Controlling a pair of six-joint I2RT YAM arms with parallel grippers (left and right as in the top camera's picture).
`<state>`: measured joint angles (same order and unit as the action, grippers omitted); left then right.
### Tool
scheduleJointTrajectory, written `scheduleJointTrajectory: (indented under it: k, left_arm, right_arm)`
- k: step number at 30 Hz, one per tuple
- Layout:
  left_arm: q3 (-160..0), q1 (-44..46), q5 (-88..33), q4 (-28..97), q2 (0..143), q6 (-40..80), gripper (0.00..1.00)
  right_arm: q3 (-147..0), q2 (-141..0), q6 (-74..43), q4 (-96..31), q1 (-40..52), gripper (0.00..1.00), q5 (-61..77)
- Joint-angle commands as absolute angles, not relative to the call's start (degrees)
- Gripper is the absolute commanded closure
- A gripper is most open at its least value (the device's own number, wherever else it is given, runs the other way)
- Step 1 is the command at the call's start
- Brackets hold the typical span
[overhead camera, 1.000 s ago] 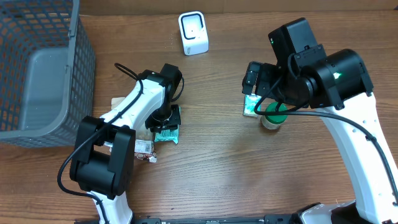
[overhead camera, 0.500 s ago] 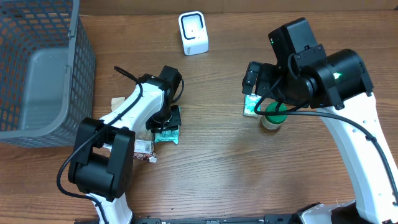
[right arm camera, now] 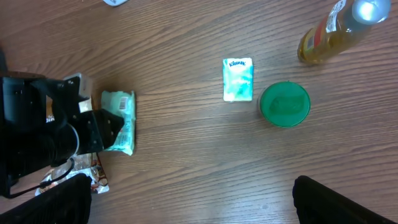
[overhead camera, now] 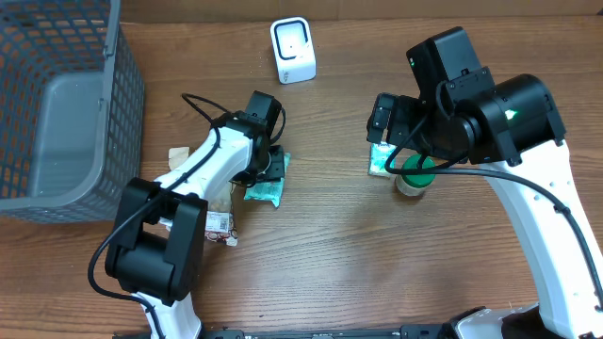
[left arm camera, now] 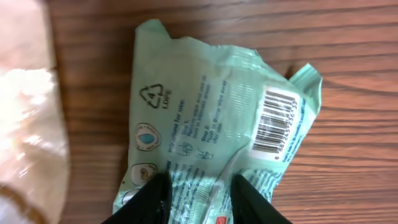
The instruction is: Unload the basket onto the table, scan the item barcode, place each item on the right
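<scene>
Shifted nearer the scanner [overhead camera: 293, 51] — wipes packet [overhead camera: 267, 191], well short of it.
Left gripper [left arm camera: 198, 190] is clamped on its edge, right gripper [right arm camera: 193, 199] is spread apart — slick film could be let slip, barcode [left arm camera: 273, 124] turned away.

We see the wooden table [overhead camera: 358, 264] in bright, even light from above, with only soft, small shadows. The green packet [left arm camera: 211, 118] shines a bit on its crinkles. A pale wrapper [left arm camera: 28, 112] on the left looks blurry. The top of the bottle [right arm camera: 323, 38] glares white.
</scene>
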<state>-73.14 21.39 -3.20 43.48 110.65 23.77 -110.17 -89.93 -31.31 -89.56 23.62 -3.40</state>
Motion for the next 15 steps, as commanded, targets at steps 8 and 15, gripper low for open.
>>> scheduleJointTrajectory:
  k: [8,15]
  left_arm:
    - [-81.89,22.11,-7.53,52.31,111.09,19.68,0.69]
    - [-83.29,22.11,-7.05,59.88,111.26,19.92,0.52]
  right_arm:
    - [-110.30,-89.47,-31.29,-89.25,23.27,0.00,-3.99]
    - [-110.32,-89.47,-31.29,-89.25,23.27,0.00,-3.99]
